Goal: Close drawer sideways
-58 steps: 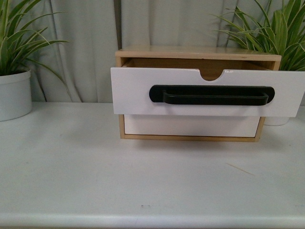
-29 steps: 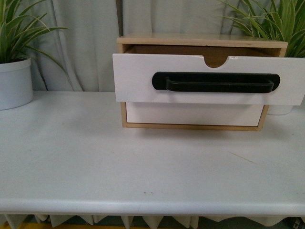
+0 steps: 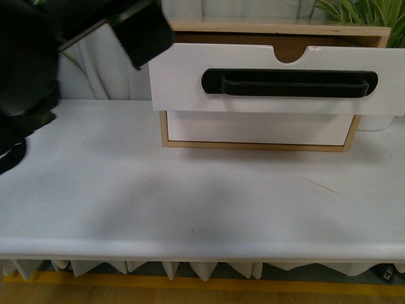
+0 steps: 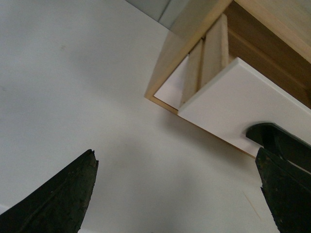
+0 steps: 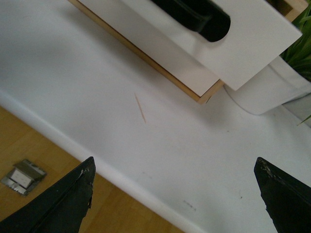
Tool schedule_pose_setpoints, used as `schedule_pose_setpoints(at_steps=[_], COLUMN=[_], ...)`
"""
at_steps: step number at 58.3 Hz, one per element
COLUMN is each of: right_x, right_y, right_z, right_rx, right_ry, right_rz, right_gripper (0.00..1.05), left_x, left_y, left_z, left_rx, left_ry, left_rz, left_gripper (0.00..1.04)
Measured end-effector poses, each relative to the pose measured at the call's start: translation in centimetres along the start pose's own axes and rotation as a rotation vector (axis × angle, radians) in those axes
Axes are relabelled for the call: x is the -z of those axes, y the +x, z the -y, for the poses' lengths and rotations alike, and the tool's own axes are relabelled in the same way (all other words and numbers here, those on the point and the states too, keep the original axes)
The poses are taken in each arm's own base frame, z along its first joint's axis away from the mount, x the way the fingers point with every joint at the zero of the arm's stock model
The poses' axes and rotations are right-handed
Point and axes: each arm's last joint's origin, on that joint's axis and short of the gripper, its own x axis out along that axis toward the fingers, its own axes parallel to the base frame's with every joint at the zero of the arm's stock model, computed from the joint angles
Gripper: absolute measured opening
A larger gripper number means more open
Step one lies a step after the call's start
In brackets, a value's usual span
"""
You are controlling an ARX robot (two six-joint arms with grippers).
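The drawer [image 3: 183, 88] has a white front with a long black bar handle [image 3: 291, 83] and a half-round notch [image 3: 291, 54]. It stands pulled out of the light wooden box [image 3: 278, 28]. My left arm [image 3: 38, 57] is a dark blur at the upper left, its end near the drawer's left edge. In the left wrist view the left gripper [image 4: 175, 160] is open and empty above the table, with the drawer front [image 4: 233, 102] ahead of it. The right gripper [image 5: 174, 165] is open and empty over the table's front edge, with the drawer [image 5: 243, 43] farther off.
A plain white drawer front [image 3: 253, 128] sits below the pulled-out one. The box stands on a white table [image 3: 190, 190]. A thin stick [image 3: 323, 187] lies on the table. A white plant pot [image 5: 272, 92] stands right of the box. Wooden floor [image 5: 29, 145] shows below the edge.
The view has dropped, so the box sits higher in frame and the table's front edge shows. My left arm has come into view at the upper left, covering the left plant.
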Motion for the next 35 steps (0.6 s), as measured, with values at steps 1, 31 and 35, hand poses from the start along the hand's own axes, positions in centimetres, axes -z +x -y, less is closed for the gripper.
schedule_pose_setpoints(at_steps=[1, 31, 35], right_x=[-0.2, -3.7, -4.2], right_y=[0.2, 7.0, 8.0], right_z=[0.1, 2.3, 2.6], right_rx=[0.002, 0.014, 0.011], right_ry=[-0.004, -0.026, -0.026], right_rz=[0.004, 0.032, 0.036], right_gripper=[0.96, 0.96, 0.96], left_x=[0.1, -0.2, -0.3], left_y=[0.3, 5.9, 6.3], left_z=[0.2, 3.3, 3.5], left_rx=[0.003, 0.065, 0.071], left_ry=[0.001, 0.002, 0.008], left_rz=[-0.005, -0.065, -0.067], left_gripper=[0.99, 0.99, 0.99])
